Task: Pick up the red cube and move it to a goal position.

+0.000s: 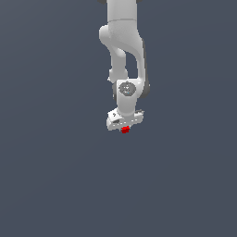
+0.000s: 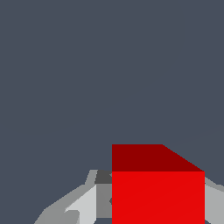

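Note:
The red cube (image 1: 125,130) sits right under the white gripper (image 1: 124,127) at the end of the arm, near the middle of the exterior view. In the wrist view the red cube (image 2: 157,192) is large and close, and fills the space between the two grey fingers (image 2: 89,203). One finger lies against each side of it. The gripper is shut on the cube. The fingertips are hidden behind the cube. I cannot tell how high the cube is above the surface.
A plain dark grey-blue surface (image 1: 55,176) fills both views. The white arm (image 1: 124,41) reaches down from the top of the exterior view. No goal marker shows.

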Motion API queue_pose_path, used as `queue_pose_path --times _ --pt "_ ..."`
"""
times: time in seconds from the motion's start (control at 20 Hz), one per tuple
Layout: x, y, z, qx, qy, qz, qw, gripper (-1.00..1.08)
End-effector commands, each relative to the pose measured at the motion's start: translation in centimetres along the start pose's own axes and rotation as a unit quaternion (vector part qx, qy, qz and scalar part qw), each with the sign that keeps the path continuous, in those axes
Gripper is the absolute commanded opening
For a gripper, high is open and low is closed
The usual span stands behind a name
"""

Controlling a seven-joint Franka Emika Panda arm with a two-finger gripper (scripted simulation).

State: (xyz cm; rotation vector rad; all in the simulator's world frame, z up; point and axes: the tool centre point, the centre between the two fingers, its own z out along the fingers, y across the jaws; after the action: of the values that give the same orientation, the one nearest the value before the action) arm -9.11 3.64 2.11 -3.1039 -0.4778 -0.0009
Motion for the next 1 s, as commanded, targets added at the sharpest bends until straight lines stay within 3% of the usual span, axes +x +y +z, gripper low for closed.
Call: queue_pose_path --times 0.0,0.45,0.95 --pt "0.0 0.0 0.0 0.0 0.0 0.0 1.0 -1.0" --pt "0.3 0.4 -1.8 0.0 0.0 0.0 1.0 -1.0" --pt "1.6 2.1 -8.6 0.0 0.0 0.0 1.0 -1.0"
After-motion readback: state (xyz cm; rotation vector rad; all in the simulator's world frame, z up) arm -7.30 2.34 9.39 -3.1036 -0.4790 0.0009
